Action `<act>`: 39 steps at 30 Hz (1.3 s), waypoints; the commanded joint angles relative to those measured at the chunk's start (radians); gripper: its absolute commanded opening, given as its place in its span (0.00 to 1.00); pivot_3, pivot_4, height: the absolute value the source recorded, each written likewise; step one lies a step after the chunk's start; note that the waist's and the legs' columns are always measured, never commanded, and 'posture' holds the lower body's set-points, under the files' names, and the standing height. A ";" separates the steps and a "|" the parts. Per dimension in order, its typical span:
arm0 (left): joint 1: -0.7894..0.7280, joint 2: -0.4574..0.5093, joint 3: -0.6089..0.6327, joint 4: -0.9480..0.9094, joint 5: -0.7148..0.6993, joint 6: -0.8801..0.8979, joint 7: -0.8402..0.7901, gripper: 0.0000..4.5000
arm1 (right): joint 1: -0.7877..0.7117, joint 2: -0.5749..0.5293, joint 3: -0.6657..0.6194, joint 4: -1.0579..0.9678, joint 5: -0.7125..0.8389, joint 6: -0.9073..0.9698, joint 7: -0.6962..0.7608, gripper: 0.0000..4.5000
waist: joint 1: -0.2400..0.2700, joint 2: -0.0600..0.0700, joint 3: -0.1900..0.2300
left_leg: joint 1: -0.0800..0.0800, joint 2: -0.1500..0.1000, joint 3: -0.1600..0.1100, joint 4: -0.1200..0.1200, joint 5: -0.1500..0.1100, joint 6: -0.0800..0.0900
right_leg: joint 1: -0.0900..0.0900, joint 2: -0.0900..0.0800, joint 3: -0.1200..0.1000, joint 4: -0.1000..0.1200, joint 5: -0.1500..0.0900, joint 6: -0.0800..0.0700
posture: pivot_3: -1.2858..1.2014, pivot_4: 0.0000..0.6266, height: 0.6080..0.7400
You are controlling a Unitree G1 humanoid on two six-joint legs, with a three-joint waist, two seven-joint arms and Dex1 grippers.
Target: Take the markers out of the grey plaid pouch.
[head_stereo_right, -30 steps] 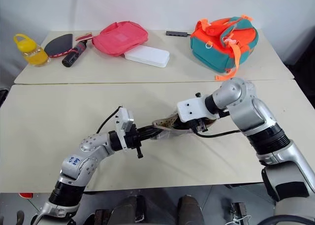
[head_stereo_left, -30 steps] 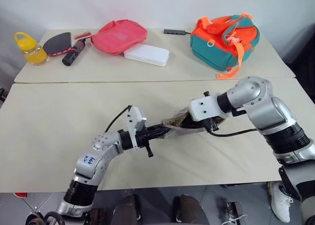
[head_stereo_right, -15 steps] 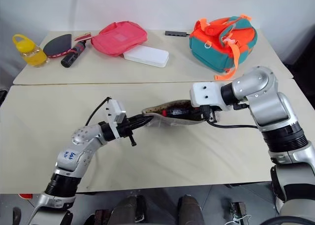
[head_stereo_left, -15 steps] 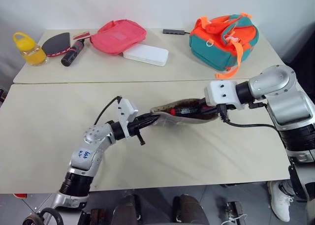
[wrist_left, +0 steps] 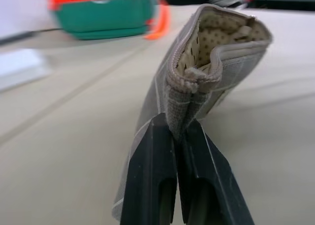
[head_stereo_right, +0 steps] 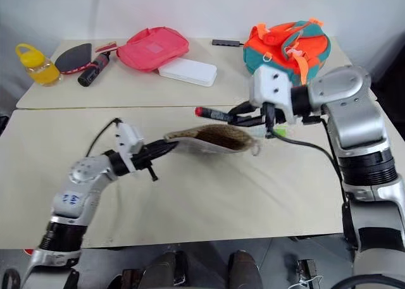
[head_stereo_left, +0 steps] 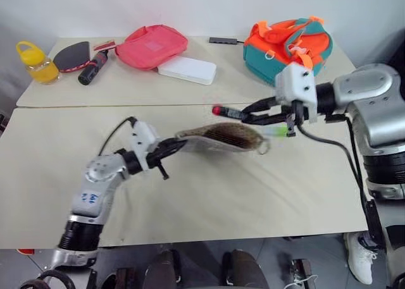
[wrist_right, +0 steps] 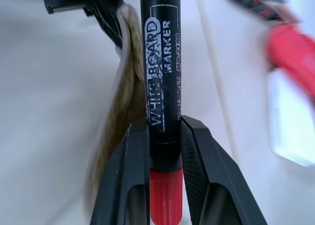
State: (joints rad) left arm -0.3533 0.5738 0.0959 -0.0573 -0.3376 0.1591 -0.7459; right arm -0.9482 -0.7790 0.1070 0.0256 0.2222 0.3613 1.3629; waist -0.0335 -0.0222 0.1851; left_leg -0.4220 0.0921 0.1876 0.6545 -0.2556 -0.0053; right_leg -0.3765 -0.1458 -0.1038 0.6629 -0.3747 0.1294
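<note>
The grey plaid pouch hangs above the near table, its mouth open and its tan lining showing. My left gripper is shut on the pouch's left end, pinching the fabric. My right gripper is above the pouch's right half, shut on a black marker with a red tip. This marker is clear of the pouch and points left. The end of a mint-green marker shows just under the right gripper. It is not gripped.
On the far table are a pink-red pouch, a white box, an orange and teal backpack, a yellow bottle, a black paddle and a thick black cylinder. A seam divides the two tables.
My right gripper rose, drawing the black marker out of the pouch. My left gripper pulled the pouch to the left and lifted it.
</note>
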 commanded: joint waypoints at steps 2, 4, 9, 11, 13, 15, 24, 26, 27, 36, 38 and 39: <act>0.010 0.055 0.132 0.030 0.032 -0.103 0.046 0.00 | 0.087 -0.078 0.034 0.061 -0.135 -0.126 -0.066 0.11 | 0.005 0.000 0.000 | 0.000 -0.001 0.000 -0.001 0.000 0.000 | 0.000 0.000 0.000 -0.001 0.000 0.000 | 0.52 0.24 1.00; 0.015 0.064 0.155 0.047 0.063 -0.145 0.072 0.00 | 0.127 -0.099 0.067 0.101 -0.206 -0.206 -0.097 0.11 | 0.010 -0.001 0.000 | -0.001 -0.002 0.001 -0.001 0.000 0.001 | 0.001 -0.002 -0.001 -0.002 0.000 0.000 | 0.52 0.24 1.00; 0.032 0.077 0.123 0.068 0.241 -0.278 0.178 0.00 | 0.229 -0.021 0.088 0.162 -0.270 -0.331 -0.233 0.11 | 0.002 -0.001 0.000 | -0.001 -0.003 0.006 -0.003 -0.001 0.001 | -0.001 -0.003 -0.001 -0.002 0.000 0.001 | 0.52 0.24 1.00; 0.050 0.052 0.085 0.058 0.279 -0.289 0.199 0.00 | 0.259 -0.004 0.094 0.194 -0.296 -0.399 -0.276 0.11 | -0.003 -0.001 0.000 | 0.000 -0.002 0.008 -0.003 0.000 0.000 | -0.001 -0.002 0.000 -0.001 0.000 0.001 | 0.52 0.24 1.00; 0.073 0.038 0.041 0.065 0.317 -0.303 0.205 0.00 | 0.277 -0.002 0.106 0.233 -0.333 -0.464 -0.312 0.11 | -0.003 -0.001 0.000 | 0.000 -0.002 0.011 -0.003 0.000 0.000 | -0.002 -0.002 0.000 0.000 0.000 0.001 | 0.52 0.24 1.00; 0.088 0.012 0.015 0.073 0.312 -0.298 0.200 0.06 | 0.288 0.005 0.110 0.263 -0.342 -0.495 -0.327 0.11 | -0.002 -0.001 0.000 | 0.000 -0.002 0.011 -0.003 0.000 0.000 | -0.002 -0.002 0.001 -0.001 0.000 0.001 | 0.52 0.24 1.00; 0.137 -0.001 -0.006 0.044 0.234 -0.263 0.120 0.65 | 0.310 0.026 0.080 0.264 -0.278 -0.471 -0.307 0.72 | -0.001 -0.001 0.000 | 0.000 -0.001 0.011 -0.001 0.000 0.000 | -0.001 -0.001 0.001 0.000 0.000 0.001 | 0.52 0.24 1.00; 0.174 -0.019 0.033 -0.028 0.125 -0.215 0.095 0.79 | 0.329 0.056 0.020 0.190 -0.140 -0.380 -0.273 0.87 | -0.001 -0.001 0.000 | 0.000 0.000 0.011 -0.002 0.000 0.000 | -0.001 -0.001 0.001 0.000 0.000 0.001 | 0.52 0.24 1.00; 0.199 -0.031 0.065 -0.073 0.044 -0.162 0.091 0.85 | 0.343 0.079 -0.024 0.136 -0.044 -0.304 -0.264 0.94 | -0.001 -0.001 0.000 | 0.000 0.000 0.011 -0.002 0.000 0.000 | -0.001 -0.001 0.001 0.000 0.000 0.001 | 0.52 0.24 1.00; 0.472 -0.028 0.280 -0.307 -0.196 0.062 0.126 0.85 | 0.616 0.222 -0.292 -0.079 0.150 -0.226 -0.493 0.94 | 0.011 -0.002 0.000 | 0.001 -0.002 -0.001 -0.002 -0.001 0.000 | 0.002 -0.002 0.000 -0.002 0.000 0.001 | 0.52 0.24 1.00; 0.528 -0.033 0.325 -0.316 -0.192 0.058 0.135 0.85 | 0.712 0.228 -0.327 -0.127 0.153 -0.245 -0.516 0.94 | 0.012 -0.002 0.000 | 0.000 -0.003 -0.001 -0.002 -0.001 0.001 | 0.002 -0.002 0.000 -0.002 0.000 0.001 | 0.52 0.24 1.00; 0.560 -0.032 0.339 -0.308 -0.161 0.038 0.138 0.85 | 0.763 0.223 -0.339 -0.138 0.137 -0.262 -0.528 0.94 | 0.011 -0.002 0.000 | 0.000 -0.003 -0.001 -0.002 -0.001 0.001 | 0.002 -0.002 0.000 -0.002 0.000 0.001 | 0.52 0.24 1.00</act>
State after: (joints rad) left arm 0.1813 0.5360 0.3922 -0.3283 -0.5061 0.2253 -0.6154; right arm -0.2133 -0.5445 -0.1752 -0.0548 0.3545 0.1400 0.8587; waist -0.0225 -0.0245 0.1846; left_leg -0.4216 0.0895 0.1865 0.6525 -0.2564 -0.0047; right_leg -0.3749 -0.1481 -0.1041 0.6611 -0.3745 0.1300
